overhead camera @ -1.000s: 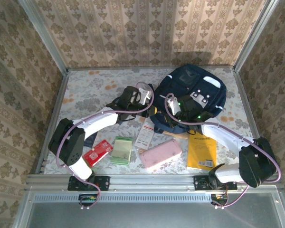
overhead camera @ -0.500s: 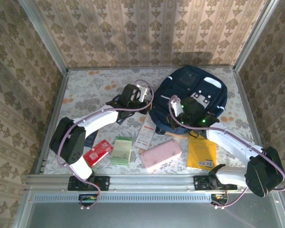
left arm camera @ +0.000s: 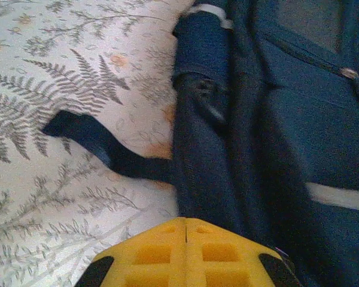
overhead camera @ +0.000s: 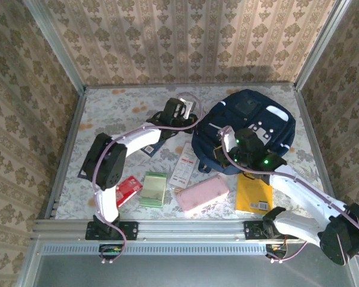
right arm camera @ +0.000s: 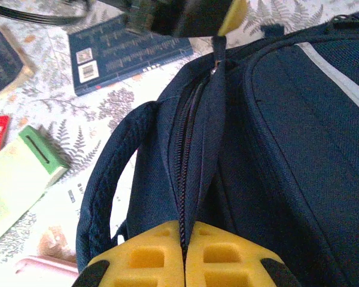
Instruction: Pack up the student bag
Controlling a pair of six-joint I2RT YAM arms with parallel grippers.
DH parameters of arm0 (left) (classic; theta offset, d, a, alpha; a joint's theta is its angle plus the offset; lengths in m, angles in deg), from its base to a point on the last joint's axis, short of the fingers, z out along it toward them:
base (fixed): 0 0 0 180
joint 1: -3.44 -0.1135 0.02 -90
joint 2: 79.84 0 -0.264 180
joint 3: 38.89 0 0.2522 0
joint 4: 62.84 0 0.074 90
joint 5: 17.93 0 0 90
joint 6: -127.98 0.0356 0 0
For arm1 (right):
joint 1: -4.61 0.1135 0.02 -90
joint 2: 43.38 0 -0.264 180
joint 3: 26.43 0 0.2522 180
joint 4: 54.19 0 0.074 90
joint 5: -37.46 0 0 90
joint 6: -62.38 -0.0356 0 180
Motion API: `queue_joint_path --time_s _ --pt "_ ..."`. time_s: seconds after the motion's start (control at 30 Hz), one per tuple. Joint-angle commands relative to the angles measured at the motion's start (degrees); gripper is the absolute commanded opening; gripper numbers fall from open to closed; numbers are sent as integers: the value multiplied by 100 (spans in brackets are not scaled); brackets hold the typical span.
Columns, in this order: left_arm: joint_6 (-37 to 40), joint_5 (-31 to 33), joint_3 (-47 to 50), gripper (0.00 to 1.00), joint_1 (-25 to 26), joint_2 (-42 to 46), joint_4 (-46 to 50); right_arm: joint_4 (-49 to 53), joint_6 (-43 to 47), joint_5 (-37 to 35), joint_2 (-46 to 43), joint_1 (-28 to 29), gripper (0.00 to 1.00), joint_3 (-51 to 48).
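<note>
The student bag [overhead camera: 257,128] is pictured at 2 o'clock on the fern-print table [overhead camera: 119,113], with its edge gripped by 2 grippers. The left gripper [left arm camera: 185,230] is clamped on fabric at the bag's 9 o'clock side. The right gripper [right arm camera: 183,239] is pinched shut on the zipper seam at 8 o'clock. A pink case [overhead camera: 202,194] and a yellow booklet [overhead camera: 254,192] are seen at 6 o'clock.

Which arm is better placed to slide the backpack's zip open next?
Probably right: the right gripper pinches the backpack beside the zip's metal pull; the left gripper clamps the side fabric, bracing it.
</note>
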Motion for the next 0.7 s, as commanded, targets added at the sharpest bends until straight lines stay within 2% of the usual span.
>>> queue_joint_path --time_s 0.0,0.17,0.23,0.3,0.33,0.4,0.43,0.53,0.57,0.67 --pt "-259 -373 -277 0 -243 -526 -437 -544 -34 359 -363 40 0 -22" --pt "-581 -1366 -971 0 -315 -1253 -590 -755 24 533 -415 39 0 -132" --pt "-666 -1535 -1060 0 -336 -1351 -624 -768 64 460 -392 31 0 -144" --pt "-799 -1437 -955 0 -412 -1216 -670 -739 81 393 -369 5 0 -119" --pt "-867 -1292 -847 2 -478 -1092 -655 -744 103 397 -369 1 0 -125" --pt "-1099 -891 -577 20 -675 -728 -522 -754 202 394 -354 0 0 -159" --pt "-1225 -732 -435 25 -803 -526 -410 -777 265 472 -310 4 0 -183" --pt "-1502 -426 -154 34 -1073 -32 106 -876 398 684 58 61 0 -137" --pt "-1569 -461 -162 36 -1270 71 380 -897 465 693 242 81 0 -76" --pt "-1686 -824 -222 40 -1419 178 1000 -1011 747 717 666 135 0 70"
